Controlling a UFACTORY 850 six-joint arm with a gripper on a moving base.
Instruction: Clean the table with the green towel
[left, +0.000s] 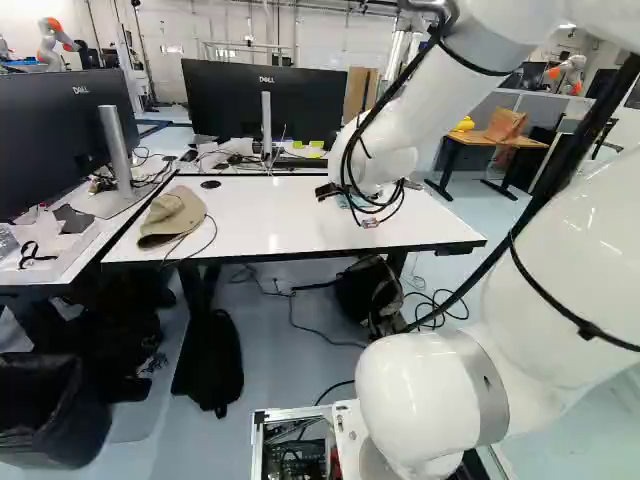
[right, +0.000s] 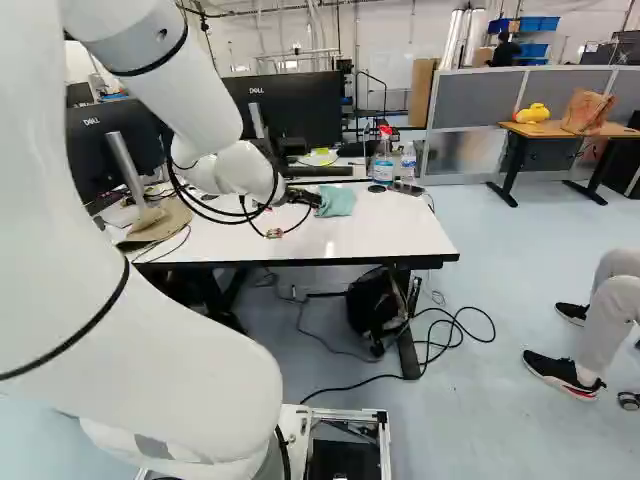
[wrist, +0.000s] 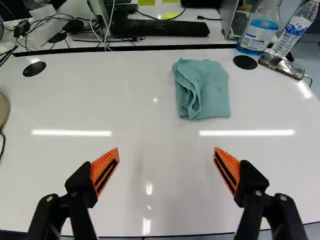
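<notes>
In the right base view my gripper (right: 303, 197) hangs over the white table (right: 390, 235), with the green towel (right: 336, 201) just beyond it. The wrist view shows the gripper (wrist: 166, 155) wide open, nothing between its orange pads. Folded into a small heap, the green towel (wrist: 201, 90) lies on the tabletop ahead of the fingers, nearer the line of the finger beside the bottles. In the left base view the arm hides most of the towel.
A spray bottle (right: 383, 158) and a water bottle (right: 408, 163) stand at the table's far corner, a dark flat object (wrist: 281, 66) beside them. A cap (left: 172, 216) with a cord lies at the opposite end. Monitors (left: 262, 100) stand behind. Another robot (left: 55, 42) is far back.
</notes>
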